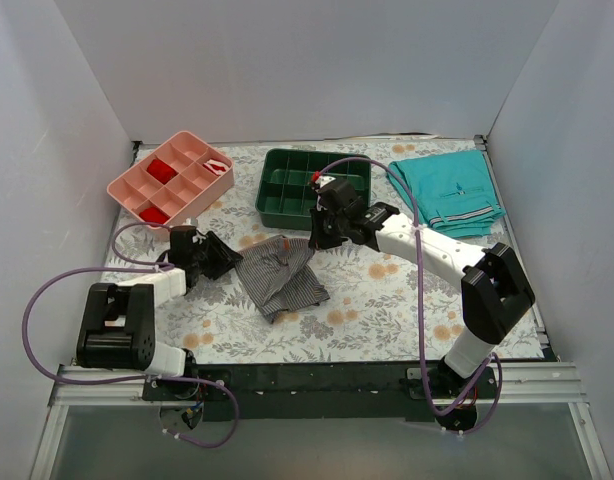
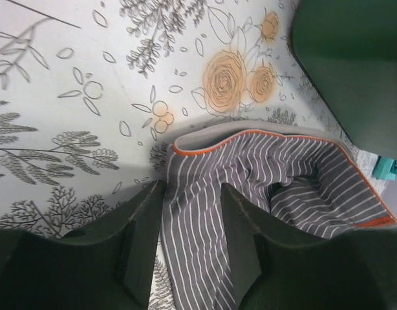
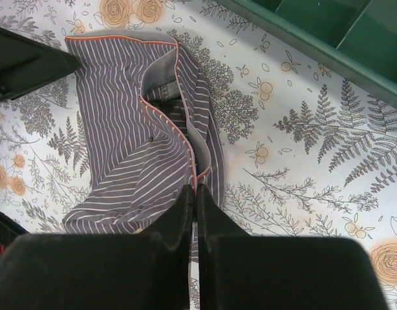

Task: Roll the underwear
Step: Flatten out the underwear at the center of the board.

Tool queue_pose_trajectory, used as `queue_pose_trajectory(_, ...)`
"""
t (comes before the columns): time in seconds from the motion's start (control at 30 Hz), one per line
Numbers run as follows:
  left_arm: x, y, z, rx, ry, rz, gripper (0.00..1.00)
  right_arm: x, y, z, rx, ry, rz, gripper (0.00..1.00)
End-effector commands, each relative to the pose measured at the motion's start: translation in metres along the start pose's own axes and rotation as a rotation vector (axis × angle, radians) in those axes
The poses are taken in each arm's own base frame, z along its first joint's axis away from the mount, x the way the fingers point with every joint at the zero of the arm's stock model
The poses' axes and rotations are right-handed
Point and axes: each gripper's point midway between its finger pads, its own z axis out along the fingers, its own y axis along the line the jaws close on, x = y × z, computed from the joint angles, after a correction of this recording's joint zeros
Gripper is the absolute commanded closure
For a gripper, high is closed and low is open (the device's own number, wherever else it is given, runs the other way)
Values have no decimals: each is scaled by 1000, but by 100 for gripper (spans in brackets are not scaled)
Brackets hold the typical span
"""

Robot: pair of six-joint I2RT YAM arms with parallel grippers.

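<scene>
Left wrist view: the left hand (image 2: 191, 194) straddles the underwear (image 2: 250, 161); I cannot tell whether it grips. The right hand (image 3: 195, 189) is pinched together on the hem.

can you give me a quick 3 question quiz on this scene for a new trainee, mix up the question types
1. True or false: the underwear lies on the flowered mat, outside the green tray.
2. Which garment lies at the mat's far right corner? A) teal shorts B) yellow socks C) black shirt
3. In one word, how do the right gripper's jaws stand?
Key: 1 true; 2 A; 3 shut, pinched at the underwear's orange-trimmed edge.
</scene>
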Motion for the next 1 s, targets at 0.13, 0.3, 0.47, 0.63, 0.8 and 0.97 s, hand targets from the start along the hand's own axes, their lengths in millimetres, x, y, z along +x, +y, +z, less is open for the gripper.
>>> queue_pose_trajectory(0.13,-2,6,7,-21,-27,12,68,-19,14,-9,-69,-38,-14,99)
queue_pose_trajectory(0.3,-10,2,10,-16,-50,10,75,-16,14,-8,-75,-29,-17,99)
queue_pose_trajectory(0.47,-14,0,15,-18,-46,14,86,-12,12,-6,-72,-10,-22,99)
queue_pose_trajectory(0.63,-17,-10,18,13,-31,22,100,-15,15,-7,-90,-10,-34,99)
queue_pose_trajectory(0.8,-32,-49,-3,104,-44,60,100,-26,18,-24,-98,-29,-61,99)
queue_pose_trajectory(0.97,-44,-95,-52,190,-65,142,100,-36,21,-57,-104,-65,-127,99)
